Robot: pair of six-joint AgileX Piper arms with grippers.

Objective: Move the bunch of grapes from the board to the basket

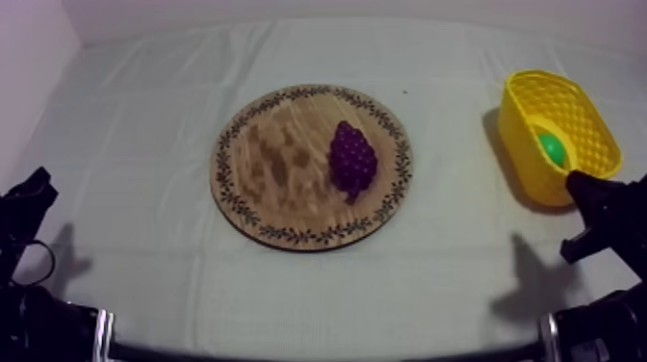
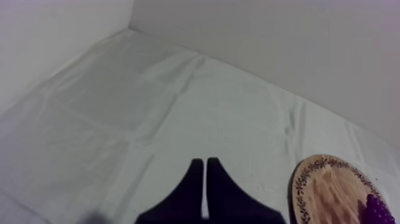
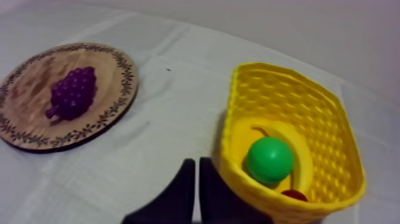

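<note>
the grapes (image 1: 352, 160) are seen lying on the board (image 1: 274, 164), on the half toward the basket (image 1: 578, 108). the board sits mid-surface and the basket at the right edge. the broad end of the bunch is turned to the near edge and its taper to the far edge. the bunch is judged to be light, being a toy. its knobbly skin should give some purchase, though moulded berries may be slick and may yield a little under pressure. it is best taken across the broad middle, where the sides are widest and most nearly parallel; a hold at the thin tip could let it swing or slip out. the left jaws are pressed together on nothing over bare cloth near the left edge, well apart from the board. the right jaws are likewise pressed together and empty, just beside the basket's near wall. a banana (image 3: 300, 152), a green fruit (image 3: 269, 159) and a small red fruit (image 3: 294, 195) are already held in the basket, so room is left mainly at its far end.
</note>
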